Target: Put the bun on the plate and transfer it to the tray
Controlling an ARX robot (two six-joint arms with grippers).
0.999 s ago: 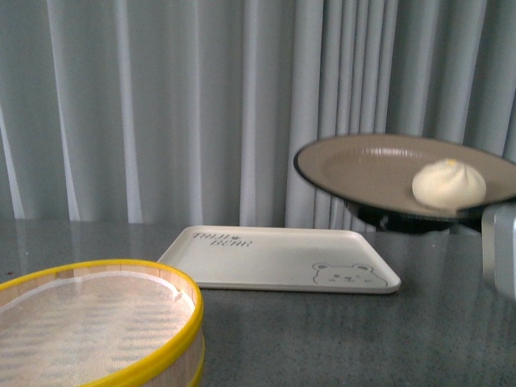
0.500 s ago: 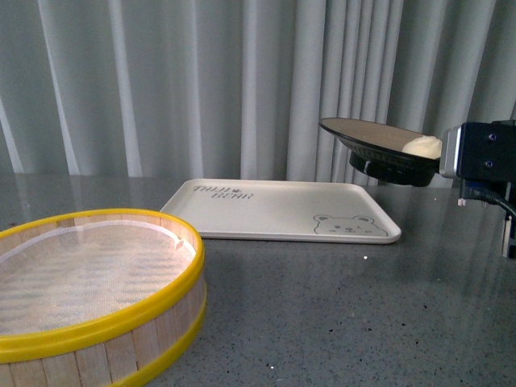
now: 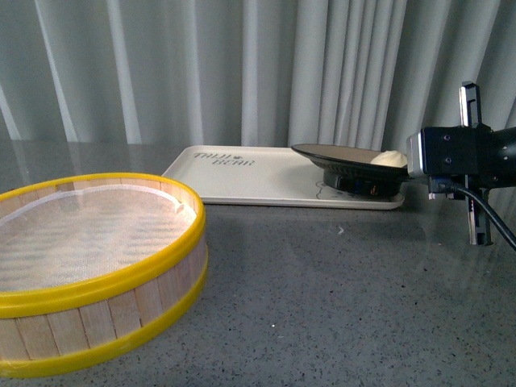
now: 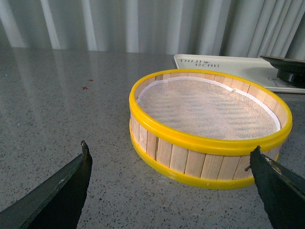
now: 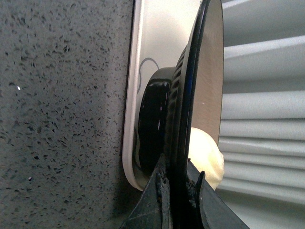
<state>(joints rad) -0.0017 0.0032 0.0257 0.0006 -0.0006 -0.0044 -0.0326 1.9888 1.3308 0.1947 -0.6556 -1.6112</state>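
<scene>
The bun (image 3: 389, 159) sits on the plate (image 3: 334, 151), at the edge nearest the right claw (image 5: 177, 198), whose fingers pinch that rim tight. The plate's dark foot is over the tray (image 3: 242, 173) corner closest to this claw; contact is unclear. The left claw (image 4: 170, 151) gapes wide and empty, with the bamboo steamer (image 4: 209, 142) just ahead of it on the table (image 3: 339, 306).
</scene>
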